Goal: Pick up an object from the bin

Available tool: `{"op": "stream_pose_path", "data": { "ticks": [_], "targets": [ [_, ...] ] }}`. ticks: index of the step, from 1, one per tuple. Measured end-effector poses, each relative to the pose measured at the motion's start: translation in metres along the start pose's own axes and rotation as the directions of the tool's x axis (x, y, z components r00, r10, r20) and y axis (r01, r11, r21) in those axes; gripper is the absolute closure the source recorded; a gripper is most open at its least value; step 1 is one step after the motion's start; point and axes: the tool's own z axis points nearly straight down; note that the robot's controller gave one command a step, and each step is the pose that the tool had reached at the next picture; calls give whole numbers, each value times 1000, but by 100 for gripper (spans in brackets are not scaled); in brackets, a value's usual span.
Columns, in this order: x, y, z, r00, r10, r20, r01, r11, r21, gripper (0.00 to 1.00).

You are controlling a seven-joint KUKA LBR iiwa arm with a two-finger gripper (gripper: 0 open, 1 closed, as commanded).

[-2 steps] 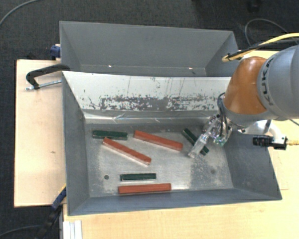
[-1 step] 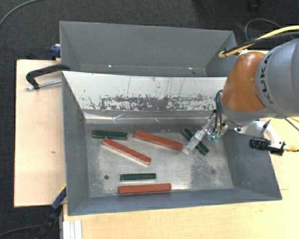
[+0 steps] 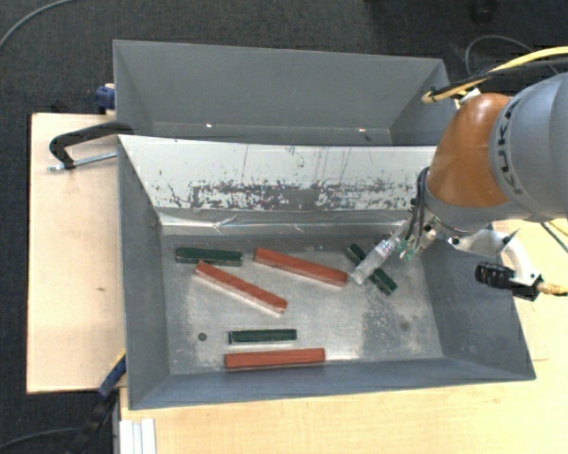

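Green bar (image 3: 386,284) (far right) under end effector (image 3: 371,269).

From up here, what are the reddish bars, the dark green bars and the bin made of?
Reddish bars: probably painted wood or plastic; flat matt colour, straight edges. Dark green bars: likely the same, thinner. Bin: grey sheet metal; its back wall shines and is scuffed.

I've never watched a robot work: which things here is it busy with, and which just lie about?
In the job: gripper; short dark green stick beneath it, at right.
Lying about: back-left green stick; front green stick; right red stick; middle red stick; front red stick.
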Motion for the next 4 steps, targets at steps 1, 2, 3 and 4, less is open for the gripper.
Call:
{"op": "stream_pose_path", "data": {
  "ticks": [1, 2, 3, 4],
  "targets": [
    [-10, 8, 30, 989, 150, -1, -150, 989, 1, 0],
    [-11, 9, 30, 989, 147, 0, -147, 989, 1, 0],
    [-11, 9, 30, 989, 147, -1, -147, 989, 2, 100],
    [-12, 11, -16, 989, 145, 2, -145, 989, -3, 100]
  ]
}}
